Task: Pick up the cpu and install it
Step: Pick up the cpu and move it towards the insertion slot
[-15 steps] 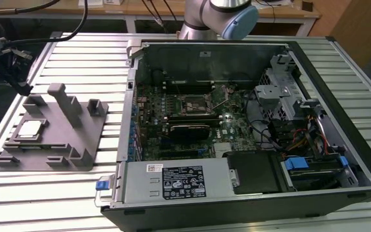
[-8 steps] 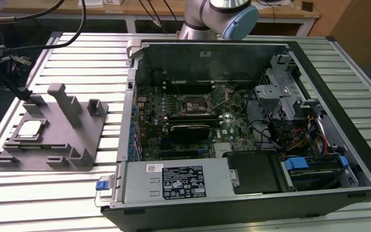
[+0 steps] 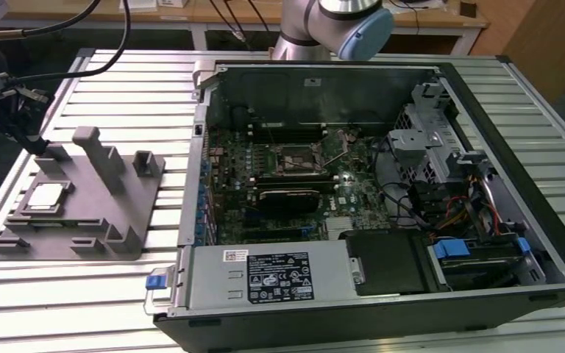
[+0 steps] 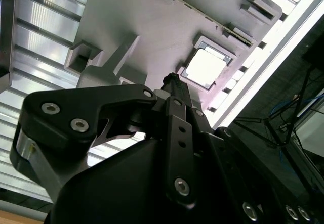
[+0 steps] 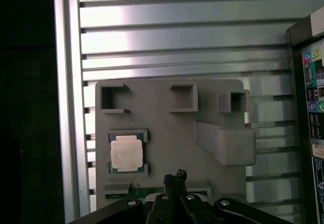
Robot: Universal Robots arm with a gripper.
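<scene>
Gripper (image 5: pixel 174 175) hovers with jaws seemingly together near the cpu (image 5: pixel 126 153), so descending we could knock it crooked in its fixture block (image 5: pixel 172 128).

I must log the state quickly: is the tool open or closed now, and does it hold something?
Tool: closed, holding nothing; the cpu lies in the fixture.
</scene>
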